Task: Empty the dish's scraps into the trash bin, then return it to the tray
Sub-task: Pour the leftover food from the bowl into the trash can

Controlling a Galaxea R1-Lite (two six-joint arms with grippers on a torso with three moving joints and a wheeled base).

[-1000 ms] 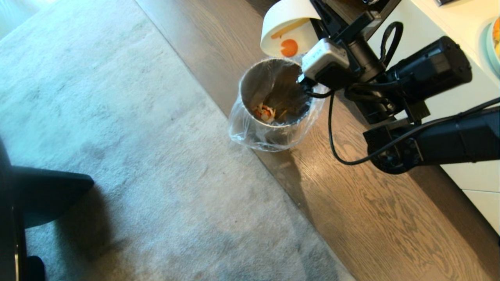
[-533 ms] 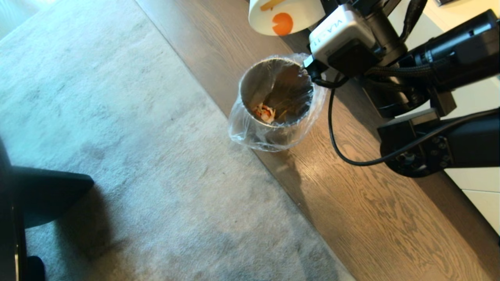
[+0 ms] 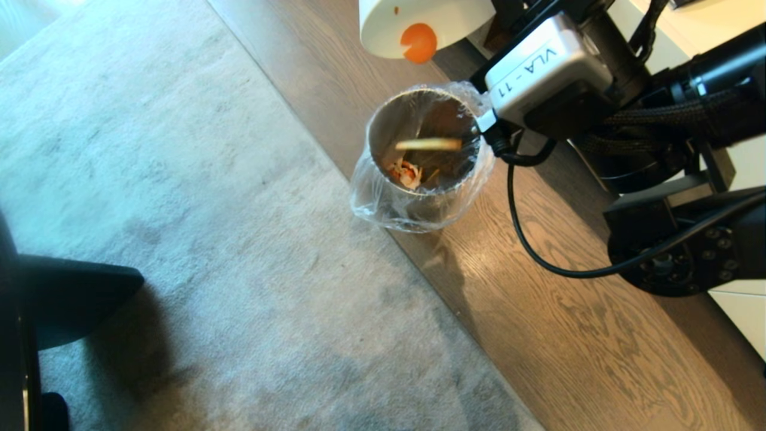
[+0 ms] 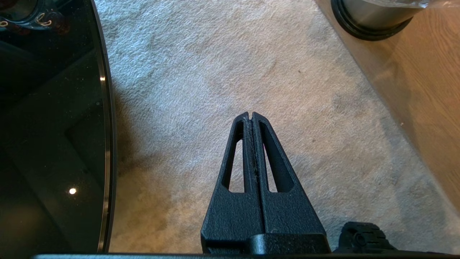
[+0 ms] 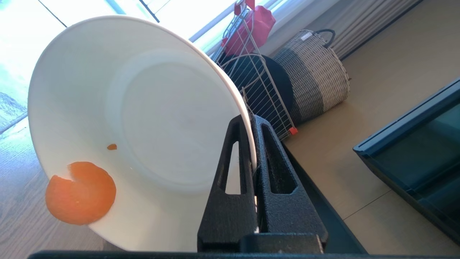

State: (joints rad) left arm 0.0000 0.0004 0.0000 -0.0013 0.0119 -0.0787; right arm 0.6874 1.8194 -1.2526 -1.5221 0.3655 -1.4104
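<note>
The right gripper [image 5: 252, 120] had its black fingers [image 5: 233, 187] pinching the rim of the glossy white round bowl [image 5: 143, 118], tipped steeply above the brushed-steel trash bin [image 3: 422, 157] with its clear plastic liner. A round orange slice [image 5: 81, 193] hung at the bowl's lower lip; a pale-yellow stick [image 3: 428, 144] was in mid-air over the bin's mouth. The left gripper [image 4: 251, 116] hung over grey carpet [image 4: 222, 72], fingers pressed together.

A label reading "VLA-11" is showing in dark letters on the grey camera housing [image 3: 547, 75] at the right arm's wrist; no other writing is showing anywhere.
</note>
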